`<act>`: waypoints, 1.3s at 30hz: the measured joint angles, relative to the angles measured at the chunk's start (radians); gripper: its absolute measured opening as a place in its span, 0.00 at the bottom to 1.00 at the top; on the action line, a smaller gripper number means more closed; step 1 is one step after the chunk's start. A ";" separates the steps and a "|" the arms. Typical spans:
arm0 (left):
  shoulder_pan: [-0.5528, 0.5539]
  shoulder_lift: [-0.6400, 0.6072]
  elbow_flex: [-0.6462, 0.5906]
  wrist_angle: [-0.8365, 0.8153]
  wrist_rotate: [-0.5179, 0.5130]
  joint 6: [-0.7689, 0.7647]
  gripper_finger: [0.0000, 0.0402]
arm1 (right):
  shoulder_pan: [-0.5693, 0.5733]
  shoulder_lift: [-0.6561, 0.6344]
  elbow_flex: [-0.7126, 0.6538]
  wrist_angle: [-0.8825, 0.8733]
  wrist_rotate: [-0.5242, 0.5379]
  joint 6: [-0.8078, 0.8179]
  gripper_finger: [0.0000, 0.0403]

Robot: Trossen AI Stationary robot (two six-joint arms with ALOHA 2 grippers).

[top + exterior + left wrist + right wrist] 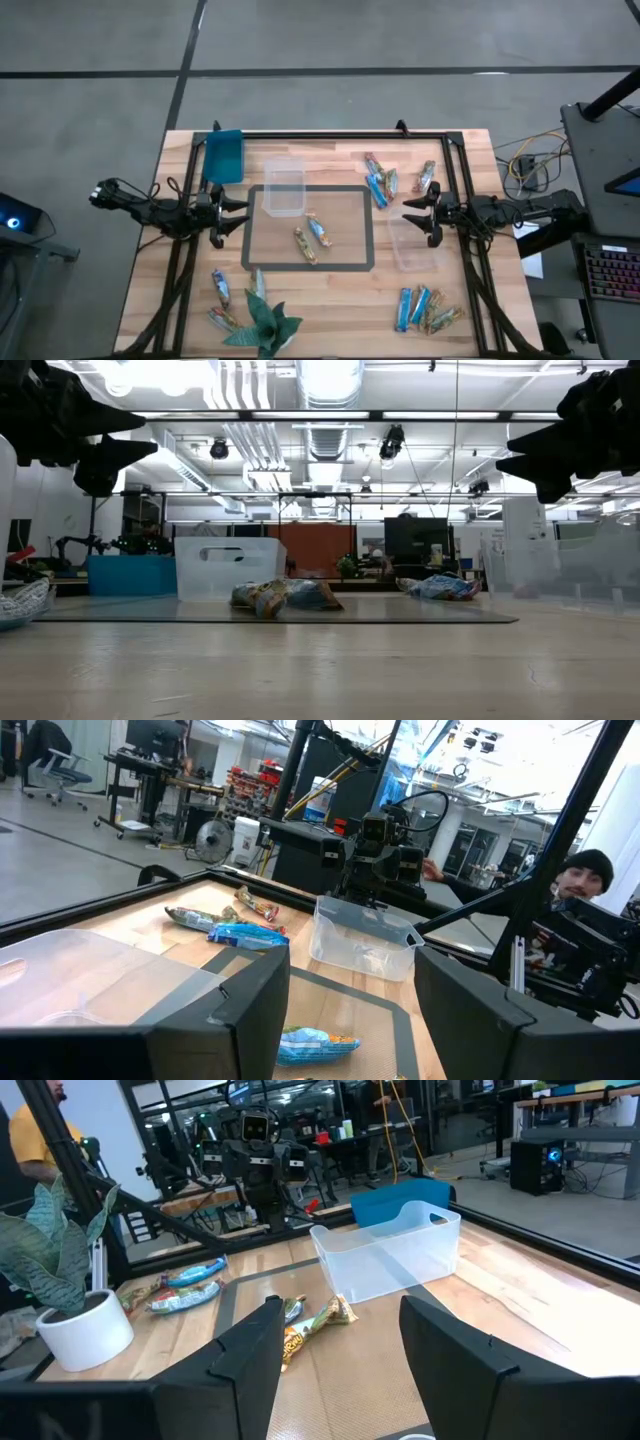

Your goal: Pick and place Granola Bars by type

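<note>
Granola Bars (311, 238) lie on the mat between both open hands.

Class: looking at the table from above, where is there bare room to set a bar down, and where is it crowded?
Free: the mat's right half, beside the two bars at its centre, and the bare wood along the near edge between the plant and the near-right bars. Crowded: the far-right bars and the tub on the mat's far-left corner.
</note>
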 joint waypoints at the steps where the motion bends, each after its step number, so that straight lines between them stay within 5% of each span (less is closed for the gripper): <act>1: 0.000 0.000 0.000 0.000 0.000 0.000 0.49 | 0.000 0.000 0.000 0.000 0.000 0.000 0.47; 15: 0.000 0.000 0.000 0.000 0.000 0.000 0.49 | 0.000 0.000 0.000 0.003 -0.002 -0.041 0.47; 22: 0.000 0.000 0.000 0.000 0.000 0.000 0.49 | 0.000 0.001 0.016 -0.009 -0.132 -0.070 0.47; 27: 0.000 0.000 0.000 0.000 0.000 0.000 0.49 | 0.000 0.031 0.135 -0.087 -0.129 -0.163 0.47; 39: 0.000 0.000 0.000 0.000 0.000 0.000 0.49 | -0.001 0.312 0.525 -0.115 0.072 -0.276 0.47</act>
